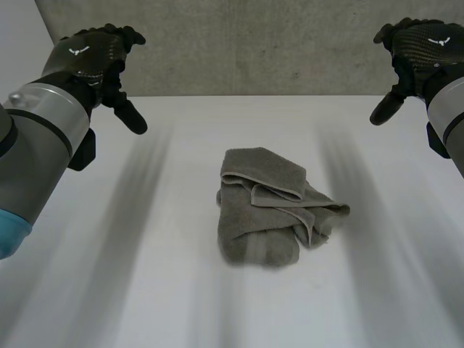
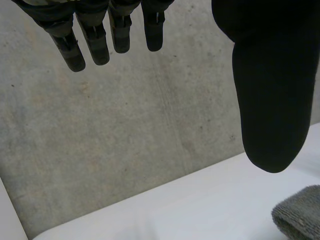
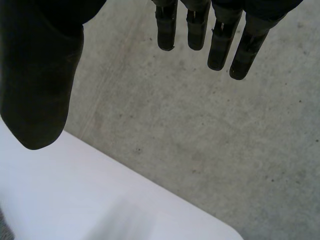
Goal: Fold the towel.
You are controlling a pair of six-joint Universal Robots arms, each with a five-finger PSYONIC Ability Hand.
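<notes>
**Figure.** Start of a towel fold, head and wrist views. A small grey terry-cloth towel [image 1: 268, 210] lies on the white counter [image 1: 145, 297], about midway between its left and right edges. It is bunched in a loose heap: several layers overlap, a hemmed border runs across the upper layer, and one rumpled lobe points toward the right edge. The left robot hand [image 1: 90, 54] hangs above the far left corner and the right robot hand [image 1: 424, 47] above the far right corner, both well apart from the cloth and in front of a grey concrete wall [image 1: 254, 43]. Each robot hand is spread and holds nothing. In each wrist view the fingers [image 2: 95, 45] [image 3: 220, 47] hang straight and the thumb stands off to one side. This high, wide pose probably keeps the towel unobstructed before the reach. Judged from the heap, no tidy fold is yet made, and the cloth likely needs spreading flat first.
</notes>
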